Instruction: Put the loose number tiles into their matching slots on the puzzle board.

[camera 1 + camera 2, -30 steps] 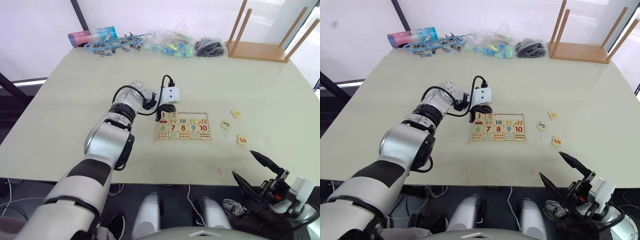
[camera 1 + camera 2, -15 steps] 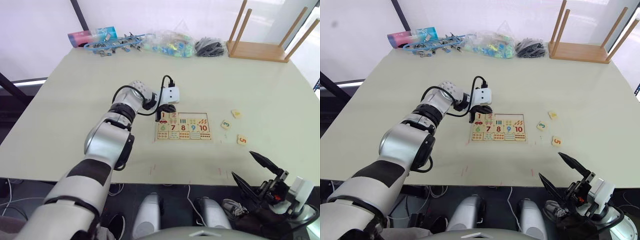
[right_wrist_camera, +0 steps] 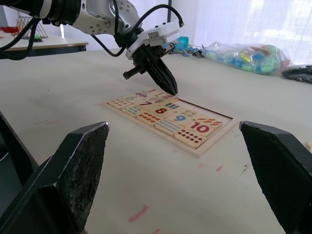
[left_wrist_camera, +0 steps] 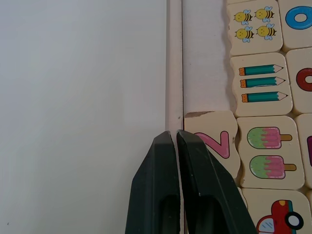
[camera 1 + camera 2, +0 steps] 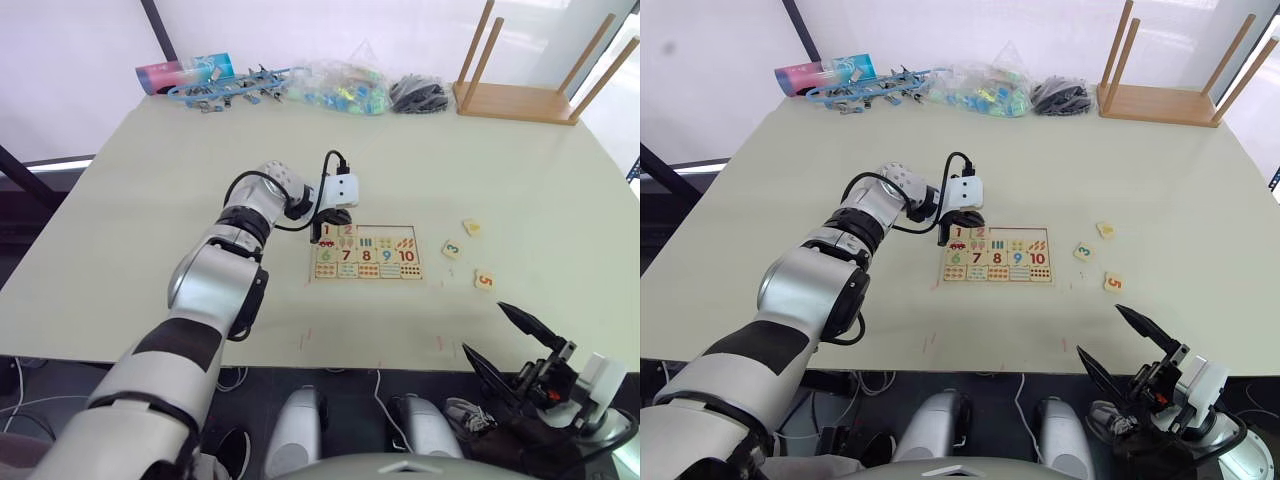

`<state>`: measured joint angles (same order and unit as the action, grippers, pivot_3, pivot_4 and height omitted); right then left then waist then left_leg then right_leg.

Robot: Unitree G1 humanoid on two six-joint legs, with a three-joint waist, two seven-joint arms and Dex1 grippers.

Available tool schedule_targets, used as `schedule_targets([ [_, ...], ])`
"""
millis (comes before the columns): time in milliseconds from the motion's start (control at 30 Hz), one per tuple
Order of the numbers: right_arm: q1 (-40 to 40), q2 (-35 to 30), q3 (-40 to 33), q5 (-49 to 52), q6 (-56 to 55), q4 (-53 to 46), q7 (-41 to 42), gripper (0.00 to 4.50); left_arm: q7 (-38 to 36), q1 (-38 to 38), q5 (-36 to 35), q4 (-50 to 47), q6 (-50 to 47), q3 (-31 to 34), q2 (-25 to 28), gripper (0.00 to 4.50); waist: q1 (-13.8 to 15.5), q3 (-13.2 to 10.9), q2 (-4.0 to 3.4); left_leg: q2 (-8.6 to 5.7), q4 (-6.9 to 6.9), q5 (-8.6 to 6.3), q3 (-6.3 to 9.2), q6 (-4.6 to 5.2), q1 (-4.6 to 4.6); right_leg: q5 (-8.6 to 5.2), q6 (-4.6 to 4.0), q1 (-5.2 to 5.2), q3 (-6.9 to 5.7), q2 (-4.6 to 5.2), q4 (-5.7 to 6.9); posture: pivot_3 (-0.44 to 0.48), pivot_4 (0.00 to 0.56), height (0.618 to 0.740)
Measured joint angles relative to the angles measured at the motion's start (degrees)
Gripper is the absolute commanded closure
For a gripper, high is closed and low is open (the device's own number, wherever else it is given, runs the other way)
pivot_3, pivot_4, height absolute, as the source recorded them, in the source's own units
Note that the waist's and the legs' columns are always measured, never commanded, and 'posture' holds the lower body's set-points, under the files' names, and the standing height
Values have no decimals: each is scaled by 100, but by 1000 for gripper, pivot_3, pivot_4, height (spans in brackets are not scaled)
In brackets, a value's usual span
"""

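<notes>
Fingers of the left gripper [image 4: 174,134] pressed together, nothing between them — tips down at the far rim of the puzzle board [image 5: 366,251], just beside the seated tile 2 [image 4: 213,141]. In the left wrist view the tips sit right on the thin frame edge, next to the pink digit. From the right wrist view the same gripper points steeply down at the board's far long edge.

Along that far edge, tile 1 [image 5: 327,230] and tile 2 are in their recesses. Beyond tile 2 the row shows bare wood — an empty slot [image 4: 204,73] beside the pencil and bee picture cells. Big numbers 6 to 10 run along the middle row, dot cells along the near edge.

Right gripper [image 5: 515,350] hangs low, off the near edge of the table [image 5: 150,200], well apart from the board. Its two black fingers [image 3: 63,170] are spread wide, holding nothing.

Loose tiles lie on the table to the right of the board: tile 3 [image 5: 452,249] nearest it, tile 5 [image 5: 485,280] further right and nearer the robot, and one more tile [image 5: 472,227] further back, its digit too small to read.

Along the table's far edge: a blue-and-pink packet [image 5: 185,72], blue clips [image 5: 235,85], a clear bag of coloured pieces [image 5: 345,88], a dark bundle [image 5: 420,95], an upturned wooden stool [image 5: 525,70].
</notes>
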<state>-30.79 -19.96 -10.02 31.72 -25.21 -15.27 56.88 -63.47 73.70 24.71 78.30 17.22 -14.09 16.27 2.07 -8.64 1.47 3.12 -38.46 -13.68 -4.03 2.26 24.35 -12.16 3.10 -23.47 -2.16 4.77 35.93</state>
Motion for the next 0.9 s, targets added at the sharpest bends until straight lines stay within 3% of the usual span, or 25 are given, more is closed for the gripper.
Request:
schedule_targets([
  [667, 87, 1, 11, -3, 0, 1, 0, 0, -83, 2, -52, 0, 63, 61, 134, 4308, 0, 0, 0, 0, 0, 0, 0, 0, 0, 0, 0, 0, 0, 0, 1, 0, 150, 737],
  [900, 115, 1, 14, -3, 0, 13, 6, 0, -241, 19, -641, 0, -53, 628, 328, 4308, -6, 0, 0, 0, 0, 0, -1, 0, -2, 0, 0, 0, 0, 0, 2, 0, 150, 737],
])
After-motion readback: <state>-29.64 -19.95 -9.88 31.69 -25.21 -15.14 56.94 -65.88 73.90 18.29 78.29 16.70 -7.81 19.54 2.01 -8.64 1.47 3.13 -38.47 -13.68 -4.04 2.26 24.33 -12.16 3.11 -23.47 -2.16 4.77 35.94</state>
